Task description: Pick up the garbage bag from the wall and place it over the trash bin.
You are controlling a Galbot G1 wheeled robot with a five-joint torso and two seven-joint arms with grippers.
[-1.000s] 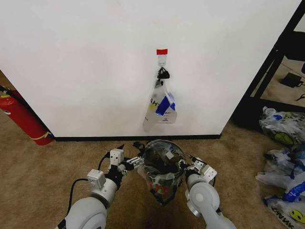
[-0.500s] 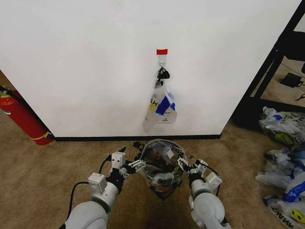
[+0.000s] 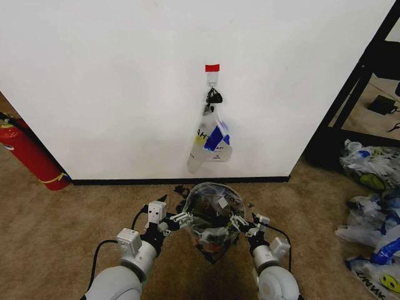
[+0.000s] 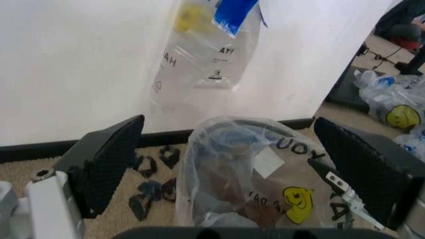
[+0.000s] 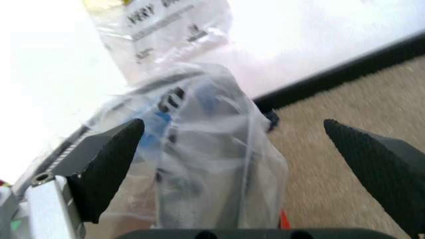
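A see-through garbage bag (image 3: pixel 210 139) with blue and yellow print hangs from a small hook (image 3: pixel 213 78) under a red tape strip (image 3: pixel 212 67) on the white wall (image 3: pixel 112 81). Below it on the carpet stands the trash bin (image 3: pixel 211 232), draped in a like bag (image 4: pixel 265 169) with a yellow smiley. My left gripper (image 3: pixel 177 219) and right gripper (image 3: pixel 242 222) flank the bin's top, both open. In the left wrist view the black fingers (image 4: pixel 109 162) spread wide around the covered bin. The right wrist view has the same bin (image 5: pixel 199 164) between its fingers (image 5: pixel 109 159).
A red fire extinguisher (image 3: pixel 28 156) leans at the left of the wall. A heap of printed bags (image 3: pixel 375 212) lies on the carpet at the right, beside a black frame (image 3: pixel 356 94). Small black clips (image 4: pixel 153 172) lie by the black baseboard (image 3: pixel 181 181).
Both arms have barely moved, but the right gripper has turned and opened fully. The bin and the hanging bag have stayed put.
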